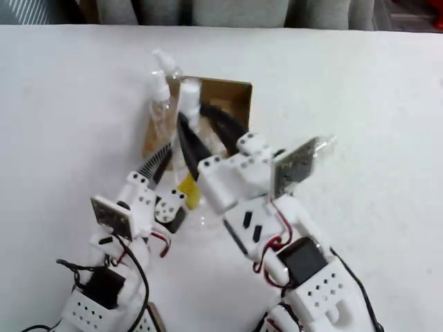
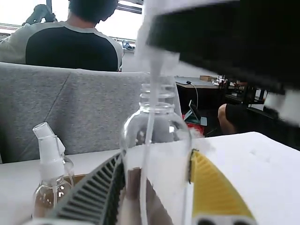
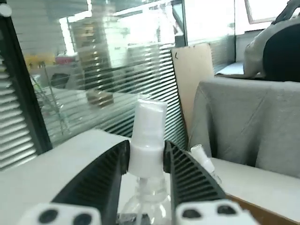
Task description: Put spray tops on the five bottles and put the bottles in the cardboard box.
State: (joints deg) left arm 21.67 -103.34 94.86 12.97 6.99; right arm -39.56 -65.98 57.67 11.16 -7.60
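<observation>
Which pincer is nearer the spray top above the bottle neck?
Right. The right pincer is shut on the spray top itself; the left pincer is lower, shut on the clear bottle beneath that top.

Spray top (image 3: 146,140) over bottle (image 2: 157,140), cardboard box (image 1: 235,93) behind

The spray top (image 3: 146,140) is coloured white, the bottle (image 2: 157,136) see-through, the cardboard box (image 1: 232,93) brown, the table (image 1: 360,83) white. Ribbed fingers are seen: black on the right gripper (image 3: 146,157), grey and yellow on the left gripper (image 2: 154,187).
</observation>
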